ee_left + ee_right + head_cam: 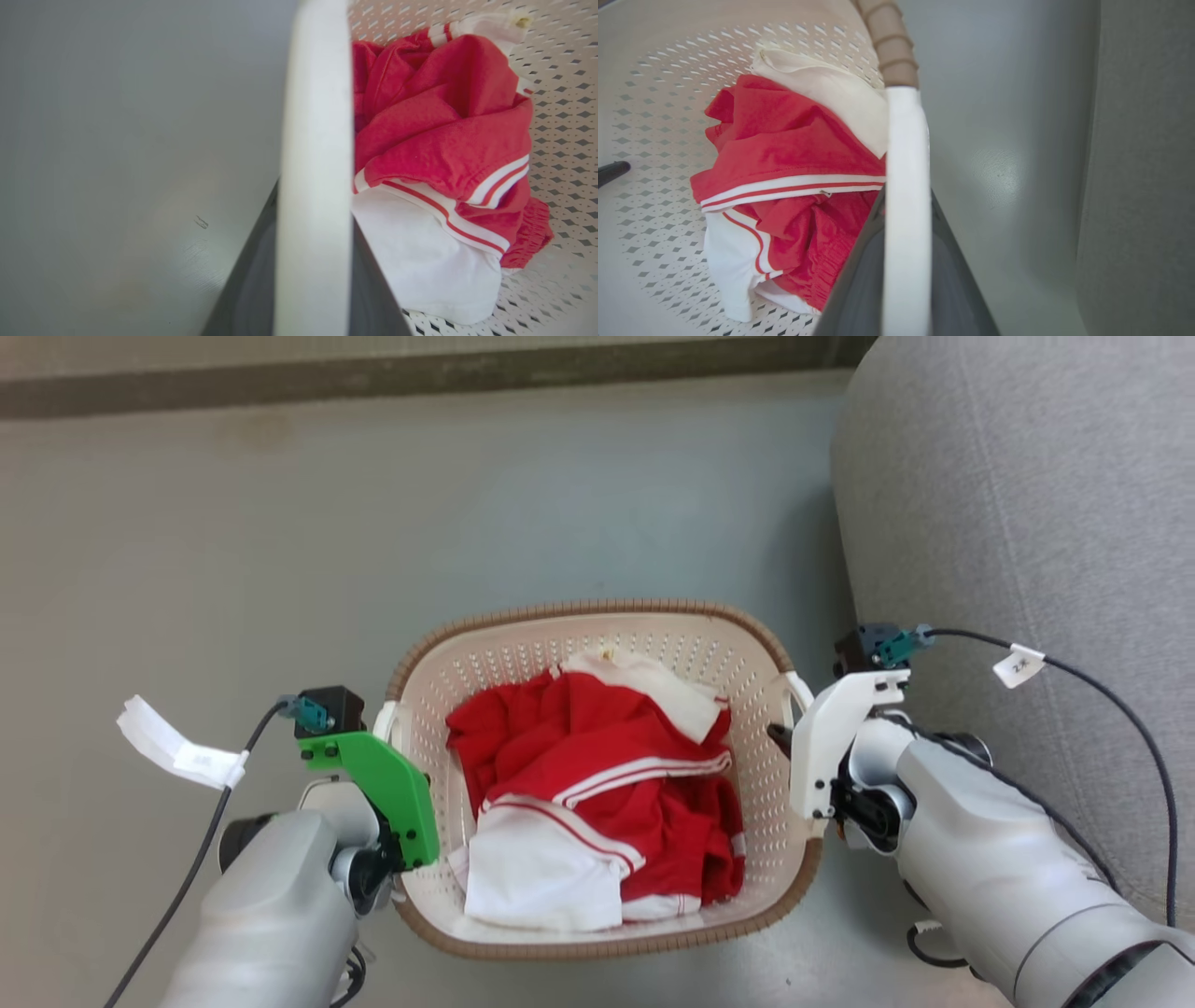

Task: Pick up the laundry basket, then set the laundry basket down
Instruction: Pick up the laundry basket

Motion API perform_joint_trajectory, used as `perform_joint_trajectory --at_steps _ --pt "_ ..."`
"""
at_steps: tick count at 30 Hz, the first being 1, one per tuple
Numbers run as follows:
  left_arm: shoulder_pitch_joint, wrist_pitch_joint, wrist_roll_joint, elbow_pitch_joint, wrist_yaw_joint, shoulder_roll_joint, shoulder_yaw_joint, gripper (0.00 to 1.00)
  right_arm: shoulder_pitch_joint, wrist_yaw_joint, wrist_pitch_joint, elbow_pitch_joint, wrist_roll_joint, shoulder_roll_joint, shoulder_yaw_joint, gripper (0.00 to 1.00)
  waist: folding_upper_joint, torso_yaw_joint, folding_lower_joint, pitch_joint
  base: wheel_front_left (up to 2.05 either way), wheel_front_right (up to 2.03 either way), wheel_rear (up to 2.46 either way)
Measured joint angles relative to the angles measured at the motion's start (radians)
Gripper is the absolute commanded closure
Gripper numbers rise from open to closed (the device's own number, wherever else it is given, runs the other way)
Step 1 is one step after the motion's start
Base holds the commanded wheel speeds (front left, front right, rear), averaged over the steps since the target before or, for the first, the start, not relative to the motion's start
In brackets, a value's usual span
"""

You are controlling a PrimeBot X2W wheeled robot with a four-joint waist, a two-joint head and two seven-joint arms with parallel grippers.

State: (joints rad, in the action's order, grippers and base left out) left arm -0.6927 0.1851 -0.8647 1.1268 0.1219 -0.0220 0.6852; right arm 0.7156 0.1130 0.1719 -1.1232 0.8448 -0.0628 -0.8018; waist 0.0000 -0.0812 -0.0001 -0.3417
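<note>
Left wrist view: left gripper [314, 219] is pinching the white side handle [315, 116] of the laundry basket [565, 121], dark fingers [247, 289] nearly closed and pressing it from both sides; red and white clothes [444, 140] are lying inside, grey floor [117, 140] is showing beyond. Right wrist view: right gripper [907, 205] is clamping the opposite handle [906, 140] the same way, just below the brown rim [889, 46]. Head view: laundry basket is sitting between both arms over the floor, just beside a grey sofa [1027, 523]; cannot tell if it is touching the floor
</note>
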Motion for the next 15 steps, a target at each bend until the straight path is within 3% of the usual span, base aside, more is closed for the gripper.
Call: perform_joint_trajectory --at_steps 15 --pt "0.112 0.098 -0.079 0.021 0.0 0.003 0.029 1.0 -0.11 0.0 0.092 -0.017 0.058 0.006 -0.039 1.0 0.0 -0.01 0.0 0.213 0.0 0.0 0.0"
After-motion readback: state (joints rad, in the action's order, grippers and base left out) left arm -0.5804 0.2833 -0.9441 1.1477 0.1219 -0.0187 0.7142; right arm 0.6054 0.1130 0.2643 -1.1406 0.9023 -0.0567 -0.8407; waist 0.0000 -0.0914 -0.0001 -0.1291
